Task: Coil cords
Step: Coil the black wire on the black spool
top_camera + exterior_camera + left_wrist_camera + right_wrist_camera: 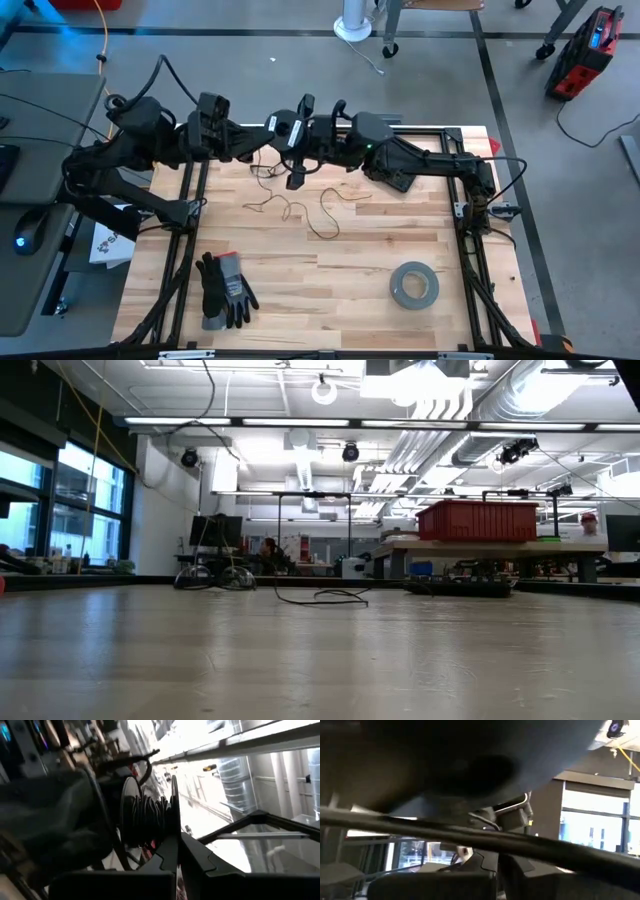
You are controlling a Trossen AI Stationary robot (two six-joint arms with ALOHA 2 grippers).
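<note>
Arms are meeting above the table's far edge in the high view, the left gripper (pixel 268 133) and right gripper (pixel 312 135) both closed, the cord (pixel 300 205) trailing loose on the table just below them. In the left wrist view, the spool (pixel 148 815) is sitting directly ahead of fingers (pixel 165 857) pressed together, its axle running crosswise.
</note>
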